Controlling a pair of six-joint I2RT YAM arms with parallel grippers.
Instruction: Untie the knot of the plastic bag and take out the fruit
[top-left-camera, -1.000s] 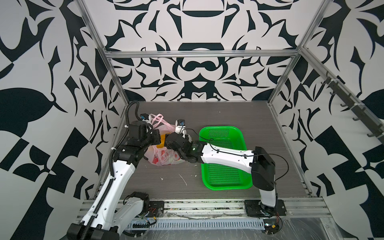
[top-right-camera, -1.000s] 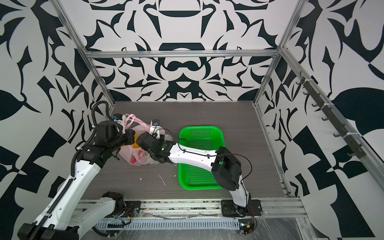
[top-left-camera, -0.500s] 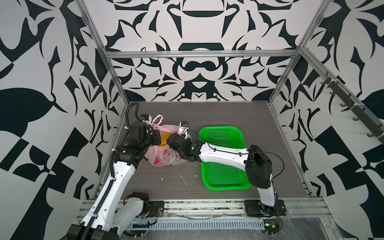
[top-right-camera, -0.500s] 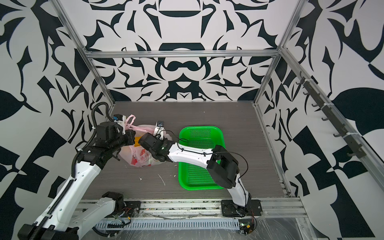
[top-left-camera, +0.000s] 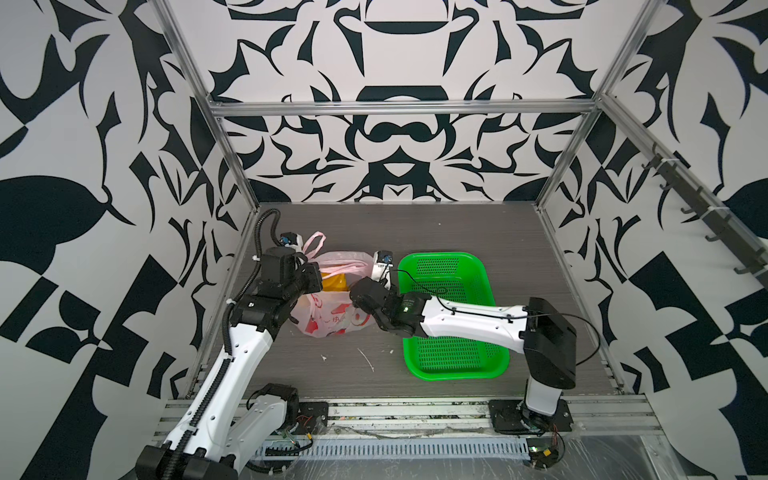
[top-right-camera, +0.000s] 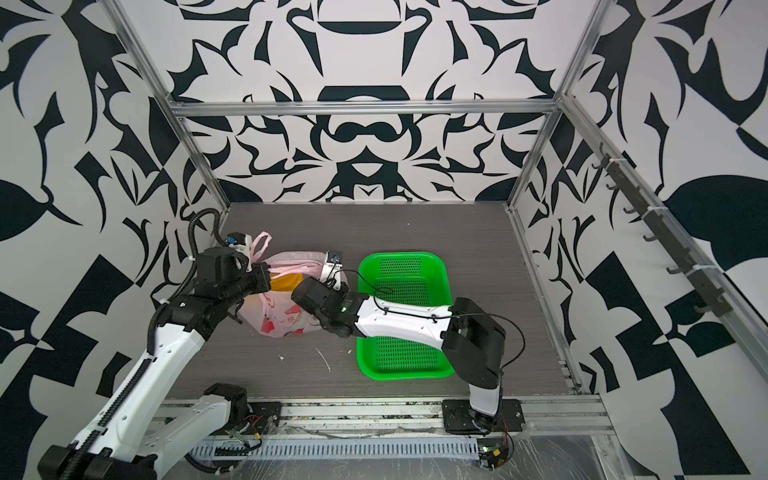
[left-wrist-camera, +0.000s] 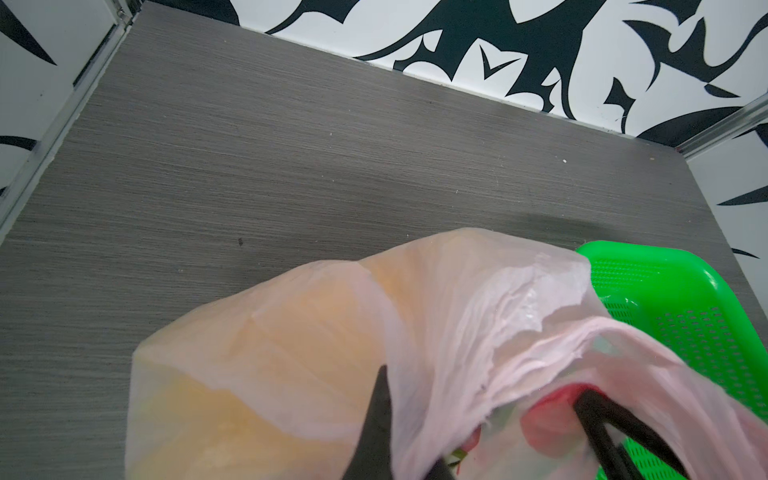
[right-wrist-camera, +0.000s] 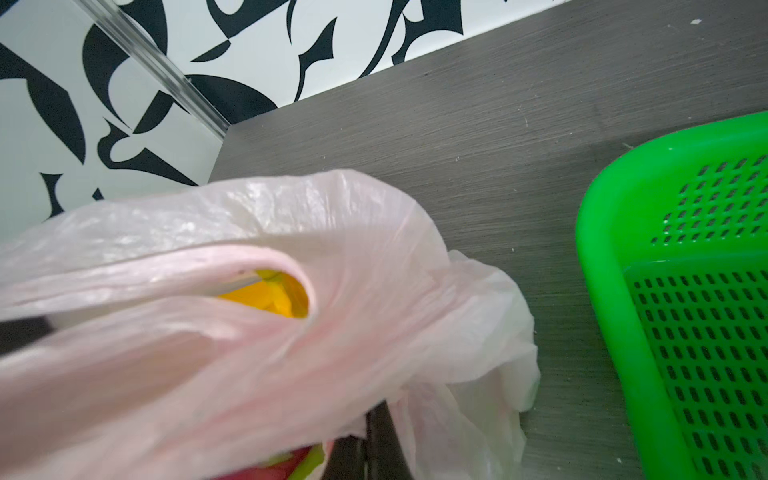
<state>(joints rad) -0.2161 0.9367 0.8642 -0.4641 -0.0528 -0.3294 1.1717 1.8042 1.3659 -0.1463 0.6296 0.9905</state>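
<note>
While left gripper (top-left-camera: 312, 273), right gripper (top-left-camera: 368, 280) clamp plastic bag (top-left-camera: 332, 320), right wrist shows yellow fruit (right-wrist-camera: 274, 297).

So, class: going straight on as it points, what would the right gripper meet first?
The plastic bag: the right gripper is closed in its pink film; behind that, probably the fruit, depth unclear.

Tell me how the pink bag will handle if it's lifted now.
The bag will likely be floppy: its thin plastic wrinkles and drapes. It will probably hang heavy and sag, since fruit fills and bulges it. Pulled hard, the stretched handle may tear.
</note>
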